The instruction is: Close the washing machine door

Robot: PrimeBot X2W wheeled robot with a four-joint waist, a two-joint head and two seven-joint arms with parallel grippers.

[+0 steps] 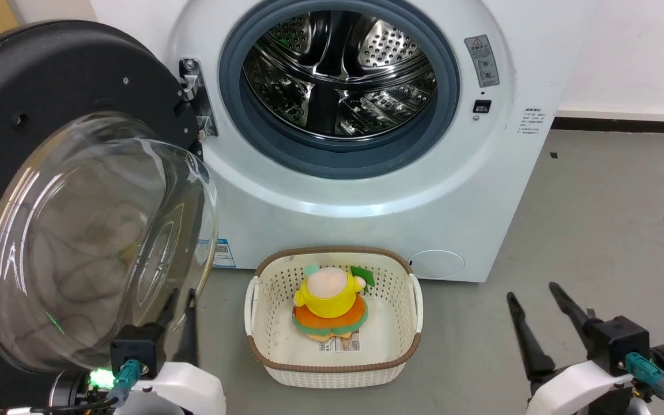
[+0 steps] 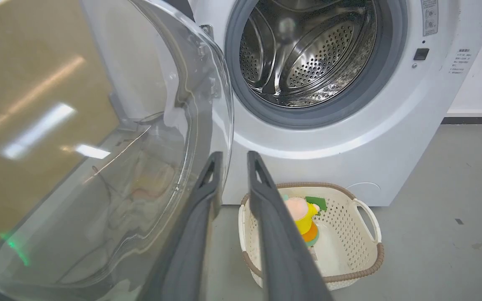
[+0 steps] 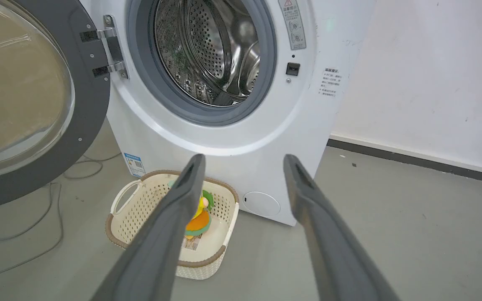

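Note:
The washing machine door (image 1: 49, 69) stands swung wide open at the left, its clear glass bowl bulging toward me. The white washing machine (image 1: 366, 202) shows its grey rubber ring and steel drum (image 1: 338, 69). My left gripper (image 1: 181, 297) sits low beside the bowl's right edge, fingers a narrow gap apart and holding nothing. In the left wrist view the left gripper (image 2: 234, 156) points past the door's glass (image 2: 98, 146) at the machine (image 2: 349, 138). My right gripper (image 1: 531, 291) is open at the lower right, well away from the door (image 3: 86, 104).
A cream perforated basket (image 1: 332, 253) with a yellow and orange plush toy (image 1: 329, 302) stands on the grey floor right before the machine. Cables (image 3: 15, 246) lie on the floor under the door. A white wall (image 3: 433, 83) runs to the right.

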